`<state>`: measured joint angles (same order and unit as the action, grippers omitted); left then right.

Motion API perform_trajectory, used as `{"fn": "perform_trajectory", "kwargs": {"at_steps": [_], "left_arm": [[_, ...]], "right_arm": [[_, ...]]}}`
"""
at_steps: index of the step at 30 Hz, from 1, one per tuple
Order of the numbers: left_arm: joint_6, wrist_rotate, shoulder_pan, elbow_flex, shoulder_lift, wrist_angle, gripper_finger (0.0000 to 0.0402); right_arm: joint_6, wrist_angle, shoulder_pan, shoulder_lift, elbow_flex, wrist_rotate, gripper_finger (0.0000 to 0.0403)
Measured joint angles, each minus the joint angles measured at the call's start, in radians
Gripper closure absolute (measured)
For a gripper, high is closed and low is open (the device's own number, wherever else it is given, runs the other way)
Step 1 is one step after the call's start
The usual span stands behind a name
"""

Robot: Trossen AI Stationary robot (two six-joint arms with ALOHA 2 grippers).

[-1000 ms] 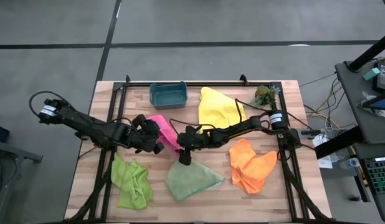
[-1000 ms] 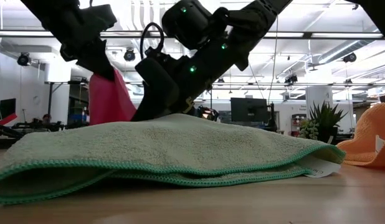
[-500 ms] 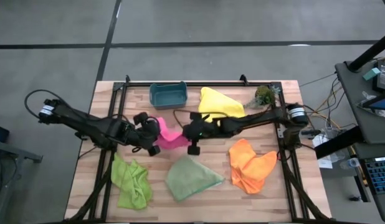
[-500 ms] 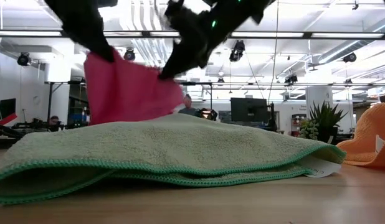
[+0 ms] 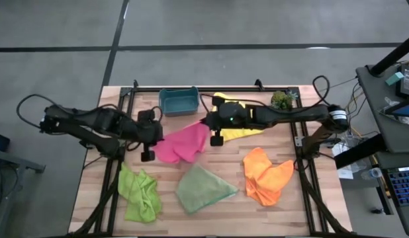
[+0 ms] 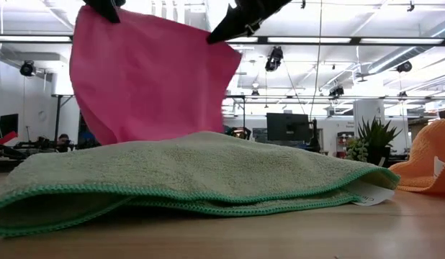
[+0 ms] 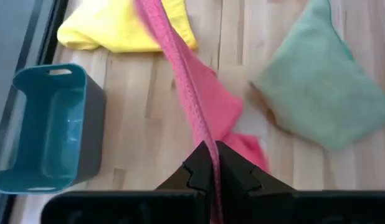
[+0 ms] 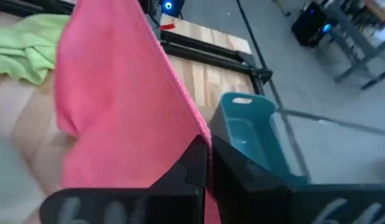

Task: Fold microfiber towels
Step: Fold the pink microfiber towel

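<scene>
The pink towel is being held stretched above the table's middle, one corner clamped in the left gripper and another in the right gripper, its lower part sagging toward the sage green towel; a corner could be lost if the cloth is being pulled too taut

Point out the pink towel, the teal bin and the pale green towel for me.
pink towel (image 5: 181,143), high view, middle of the spread cloth.
teal bin (image 5: 178,102), high view, its inner floor.
pale green towel (image 5: 201,189), high view, centre of the folded cloth.
</scene>
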<state>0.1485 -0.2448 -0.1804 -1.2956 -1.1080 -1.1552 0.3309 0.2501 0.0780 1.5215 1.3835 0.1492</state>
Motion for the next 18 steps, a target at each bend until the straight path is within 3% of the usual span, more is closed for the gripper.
{"fn": "perform_trajectory", "kwargs": {"at_steps": [18], "left_arm": [[-0.539, 0.008, 0.486, -0.071, 0.023, -0.008, 0.0401]], "right_arm": [[0.218, 0.011, 0.210, 0.065, 0.196, 0.003, 0.0395]]}}
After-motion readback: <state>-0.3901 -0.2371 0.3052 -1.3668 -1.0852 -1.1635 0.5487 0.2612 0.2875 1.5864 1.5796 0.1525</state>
